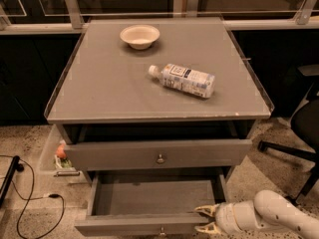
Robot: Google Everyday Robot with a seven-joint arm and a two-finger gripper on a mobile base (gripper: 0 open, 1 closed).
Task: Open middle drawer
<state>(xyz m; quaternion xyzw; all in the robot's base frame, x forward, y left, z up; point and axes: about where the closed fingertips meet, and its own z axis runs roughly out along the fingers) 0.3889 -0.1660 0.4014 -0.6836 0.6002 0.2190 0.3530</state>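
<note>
The middle drawer (141, 225) is the low grey drawer under the taller top drawer (159, 155). It stands pulled out, showing its plain grey tray (154, 197), with its small knob (162, 230) at the bottom edge of the view. My gripper (203, 219) is at the lower right, against the right end of the drawer's front. Its fingertips (200, 210) are spread apart, one above the other, with the front's top edge between them. The white forearm (269, 214) runs off to the right.
On the cabinet top (99, 91) lie a plastic bottle (183, 79) on its side and a white bowl (140, 36). A black office chair (301, 133) stands to the right. Cables (30, 203) and a clear bin (57, 156) are on the floor at left.
</note>
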